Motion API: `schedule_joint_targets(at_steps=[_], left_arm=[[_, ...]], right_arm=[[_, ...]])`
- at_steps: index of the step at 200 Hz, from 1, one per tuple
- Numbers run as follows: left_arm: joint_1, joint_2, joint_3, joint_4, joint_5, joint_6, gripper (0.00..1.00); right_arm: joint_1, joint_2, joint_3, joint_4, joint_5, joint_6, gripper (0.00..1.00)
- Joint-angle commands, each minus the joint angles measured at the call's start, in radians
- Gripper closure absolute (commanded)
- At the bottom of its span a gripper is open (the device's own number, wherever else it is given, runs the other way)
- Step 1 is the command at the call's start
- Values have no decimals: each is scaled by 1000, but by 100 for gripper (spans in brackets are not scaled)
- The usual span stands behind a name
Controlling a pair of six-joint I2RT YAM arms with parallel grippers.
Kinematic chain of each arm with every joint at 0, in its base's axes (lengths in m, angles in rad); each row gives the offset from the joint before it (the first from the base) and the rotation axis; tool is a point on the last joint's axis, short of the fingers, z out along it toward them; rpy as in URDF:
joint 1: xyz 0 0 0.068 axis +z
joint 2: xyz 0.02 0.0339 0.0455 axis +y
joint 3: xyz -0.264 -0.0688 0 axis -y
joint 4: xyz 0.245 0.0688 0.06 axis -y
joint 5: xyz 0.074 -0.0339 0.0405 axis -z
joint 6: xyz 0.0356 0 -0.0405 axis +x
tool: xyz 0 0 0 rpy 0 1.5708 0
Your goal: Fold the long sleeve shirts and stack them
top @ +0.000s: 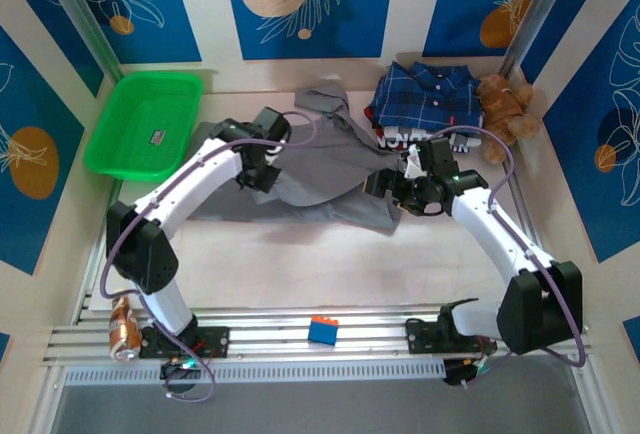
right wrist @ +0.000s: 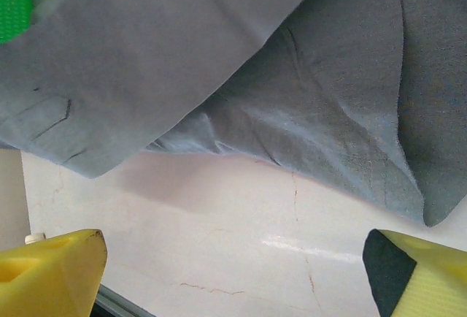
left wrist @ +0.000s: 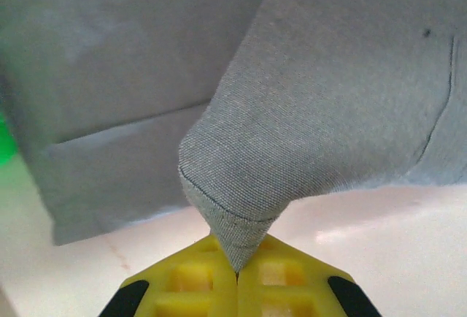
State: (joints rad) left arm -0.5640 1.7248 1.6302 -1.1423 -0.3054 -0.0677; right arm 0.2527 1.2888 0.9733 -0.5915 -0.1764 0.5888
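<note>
Grey woven cloth is caught between the left fingers [left wrist: 191, 282]: the two yellow tips are pressed tight together on a folded corner of the grey shirt [left wrist: 328, 90], which rises from them as a soft, pointed cone with a stitched edge running across it. The right fingers [right wrist: 55, 269] stand spread wide with nothing between them, hanging over bare bench [right wrist: 241, 237] just beside a loose edge of the same shirt.

From the way the fabric sags and creases, I judge it light and quite limp, with no stiffness of its own. It will follow whatever point is pulled, and the rest will drag and bunch behind. The matte weave should give the fingers good friction, and it looks in no way fragile. A single pinch will only raise a peak, so a second hold well apart on the same edge seems needed to keep the cloth taut for a fold. Stitched hems, corners and shoulder seams look the best places, being doubled and firmer. The corner nearest the right fingers is the likely one.

Seen from above, the shirt lies rumpled across the middle of the bench between the two arms. The plaid shirt [top: 425, 99] sits folded at the far right, beside a teddy bear [top: 505, 109]. A green tray [top: 145, 124] lies far left.
</note>
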Motion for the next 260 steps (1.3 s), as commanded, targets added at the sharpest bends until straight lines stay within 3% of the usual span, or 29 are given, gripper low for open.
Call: schedule_joint_targets(at_steps=[1, 91, 164, 206, 260], left_arm=[[37, 7, -12, -16, -47, 175, 97], [184, 52, -18, 34, -93, 369, 97], [250, 93, -19, 18, -102, 400, 97], [294, 54, -61, -5, -32, 414, 96], [322, 72, -118, 19, -34, 426, 95]], right_arm=[[21, 44, 41, -27, 34, 14, 8], [77, 239, 154, -96, 142, 17, 12], [92, 346, 239, -122, 166, -16, 14], [92, 417, 294, -128, 166, -32, 15], [109, 527, 373, -131, 155, -43, 20]])
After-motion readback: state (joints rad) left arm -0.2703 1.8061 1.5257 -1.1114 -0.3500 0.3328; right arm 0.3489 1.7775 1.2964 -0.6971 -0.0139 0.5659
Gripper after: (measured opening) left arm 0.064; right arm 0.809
